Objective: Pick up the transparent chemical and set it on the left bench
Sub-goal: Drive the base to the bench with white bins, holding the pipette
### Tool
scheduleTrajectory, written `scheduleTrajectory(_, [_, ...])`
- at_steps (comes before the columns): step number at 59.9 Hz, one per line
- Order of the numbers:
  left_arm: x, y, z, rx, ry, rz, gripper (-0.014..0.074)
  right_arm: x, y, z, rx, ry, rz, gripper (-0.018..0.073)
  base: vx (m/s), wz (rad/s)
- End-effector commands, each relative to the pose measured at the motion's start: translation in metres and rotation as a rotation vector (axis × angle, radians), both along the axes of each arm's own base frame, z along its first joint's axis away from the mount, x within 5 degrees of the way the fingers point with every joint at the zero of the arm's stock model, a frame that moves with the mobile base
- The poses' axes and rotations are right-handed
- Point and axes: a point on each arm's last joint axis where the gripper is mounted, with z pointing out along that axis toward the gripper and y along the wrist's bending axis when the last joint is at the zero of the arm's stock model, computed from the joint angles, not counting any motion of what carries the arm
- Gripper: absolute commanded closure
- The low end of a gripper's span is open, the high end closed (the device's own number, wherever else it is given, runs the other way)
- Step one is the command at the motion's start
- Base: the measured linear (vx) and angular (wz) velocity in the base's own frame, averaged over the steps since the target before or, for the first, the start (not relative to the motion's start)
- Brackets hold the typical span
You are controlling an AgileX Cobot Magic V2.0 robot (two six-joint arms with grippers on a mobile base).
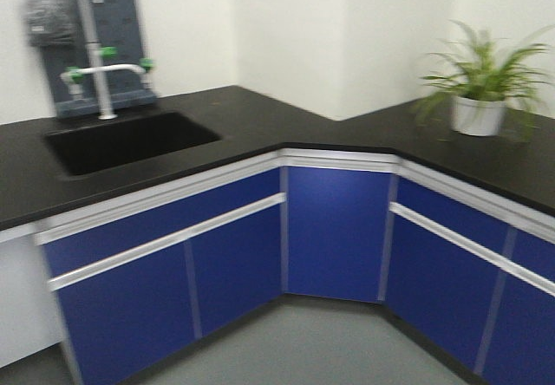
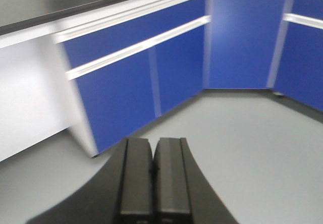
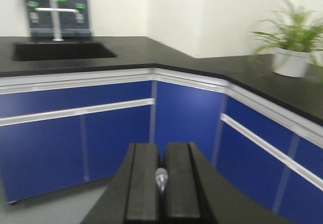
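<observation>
In the right wrist view, my right gripper (image 3: 161, 151) is shut on a small clear glass piece, the transparent chemical (image 3: 161, 179), whose rounded tip shows between the two black fingers. The rest of it is hidden by the fingers. The left bench (image 1: 260, 120) is a black countertop over blue cabinets, also seen as the left bench (image 3: 131, 50) ahead of the right gripper and above it. My left gripper (image 2: 153, 146) is shut with nothing between its fingers and hangs low over the grey floor. Neither gripper shows in the front view.
A black sink (image 1: 130, 140) with a tap (image 1: 97, 64) is set into the left bench. A potted plant (image 1: 477, 99) stands on the right bench. Blue cabinet doors (image 1: 338, 229) line the corner above grey floor (image 1: 303, 350).
</observation>
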Motion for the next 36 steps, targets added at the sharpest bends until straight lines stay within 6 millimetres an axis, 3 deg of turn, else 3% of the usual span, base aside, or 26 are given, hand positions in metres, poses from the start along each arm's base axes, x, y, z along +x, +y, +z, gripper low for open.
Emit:
scheduleTrajectory(1, [-0.0015,0.0002,0.0027,-0.014,-0.081,-0.001,0.06,0.0003,-0.0037,0.0139,0.013,-0.07,-0.042,0.0564,-0.07,0.82])
scheduleTrajectory(18, [-0.0015,0.0002,0.0027,-0.014,-0.081,-0.001,0.06,0.0003,-0.0037,0.0139,0.013,-0.07,-0.042,0.0564,0.01,0.77])
scheduleTrajectory(36, [-0.0015,0.0002,0.0027,-0.014,-0.081,-0.001,0.06,0.0003,-0.0037,0.0139,0.013,-0.07,-0.042,0.0564,0.13,0.54])
